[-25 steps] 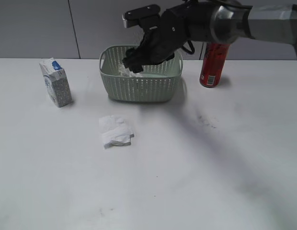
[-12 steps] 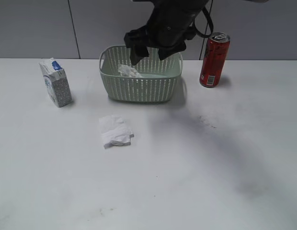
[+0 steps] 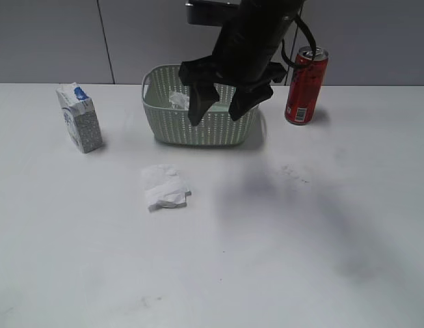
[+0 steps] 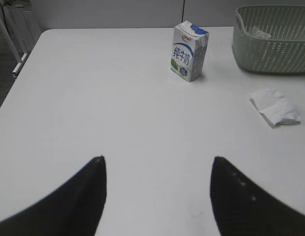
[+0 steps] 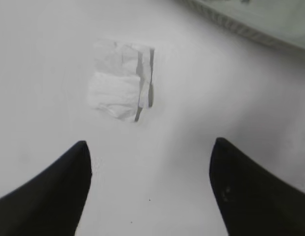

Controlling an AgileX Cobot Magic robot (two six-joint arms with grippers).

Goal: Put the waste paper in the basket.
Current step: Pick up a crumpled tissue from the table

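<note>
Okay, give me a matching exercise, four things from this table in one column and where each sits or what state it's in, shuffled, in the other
Things:
1. red can
2. milk carton
3. flat paper wad
4. right tool

Places or states:
A. open, in front of the basket
B. lying on the table in front of the basket
C. standing right of the basket
D. standing left of the basket

Pairs: 1-C, 2-D, 3-B, 4-A

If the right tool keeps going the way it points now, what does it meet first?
Probably the flat waste paper lying on the table: the open right tool frames it just ahead, nothing between. Depth is unclear.
</note>
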